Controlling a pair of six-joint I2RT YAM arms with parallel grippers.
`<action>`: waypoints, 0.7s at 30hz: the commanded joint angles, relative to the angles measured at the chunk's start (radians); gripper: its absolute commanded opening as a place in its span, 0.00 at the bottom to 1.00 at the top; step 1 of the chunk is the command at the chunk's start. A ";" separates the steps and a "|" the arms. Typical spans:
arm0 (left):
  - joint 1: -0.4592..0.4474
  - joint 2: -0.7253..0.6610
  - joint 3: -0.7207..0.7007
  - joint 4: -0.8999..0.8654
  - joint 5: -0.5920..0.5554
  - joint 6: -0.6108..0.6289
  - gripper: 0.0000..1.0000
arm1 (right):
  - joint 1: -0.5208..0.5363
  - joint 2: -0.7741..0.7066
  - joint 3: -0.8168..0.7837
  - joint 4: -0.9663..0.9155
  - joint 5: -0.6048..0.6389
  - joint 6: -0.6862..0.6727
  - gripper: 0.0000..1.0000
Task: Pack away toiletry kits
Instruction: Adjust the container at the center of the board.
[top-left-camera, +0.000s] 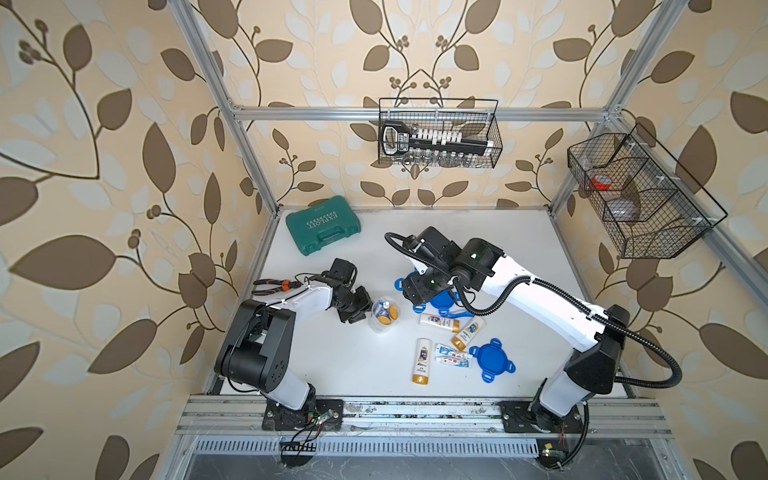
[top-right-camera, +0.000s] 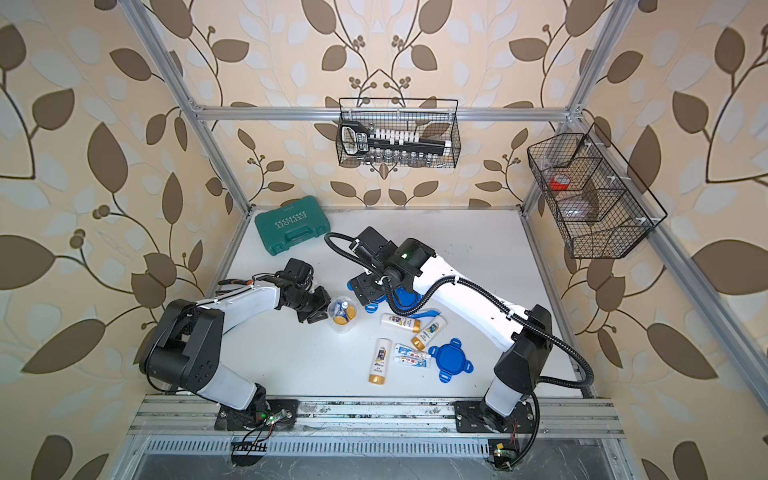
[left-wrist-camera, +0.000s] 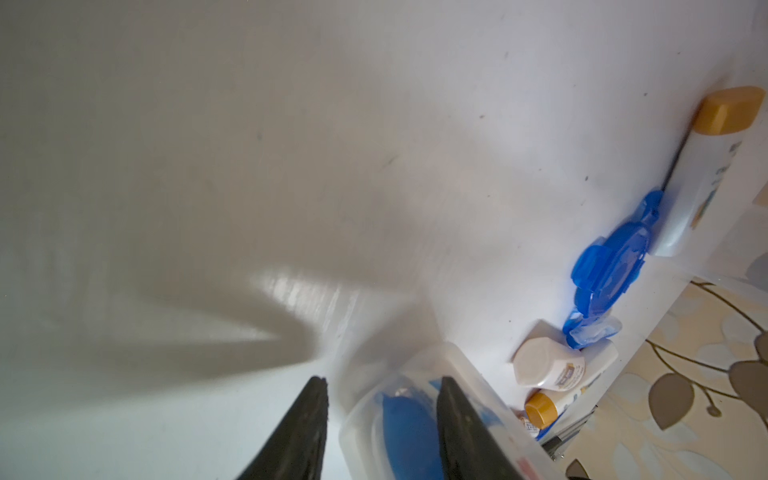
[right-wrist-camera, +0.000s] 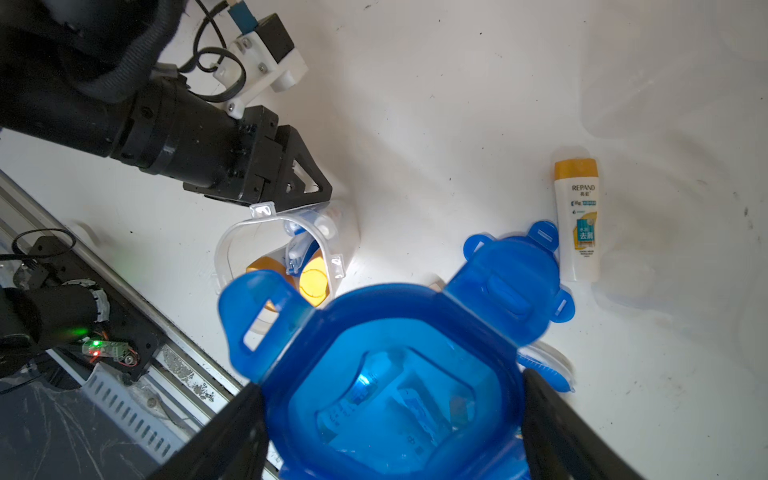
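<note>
right fingers (right-wrist-camera: 557, 424) clamp a blue lid (right-wrist-camera: 395, 353) by opposite edges, level, ready for capping the clear jar (right-wrist-camera: 232, 249), which stands open on the bench (right-wrist-camera: 457, 104) holding gold-capped bottles (right-wrist-camera: 313, 280); left fingers (left-wrist-camera: 311, 415) straddle its wall, probably to steady it; whether they pinch it cannot be told.

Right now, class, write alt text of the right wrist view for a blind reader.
The right gripper holds a translucent blue lid between its black fingers, over a white table. Beyond it, the left gripper meets the rim of an open clear jar holding gold-capped bottles.
</note>
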 joint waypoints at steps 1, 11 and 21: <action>-0.006 -0.012 -0.003 -0.022 -0.038 -0.005 0.45 | 0.006 0.008 0.000 -0.013 -0.020 -0.009 0.73; -0.003 -0.020 -0.029 -0.049 -0.077 0.055 0.43 | 0.006 0.009 -0.019 0.002 -0.039 -0.010 0.73; -0.006 -0.089 -0.126 -0.040 -0.060 0.031 0.43 | 0.006 0.032 0.008 -0.021 -0.035 -0.005 0.73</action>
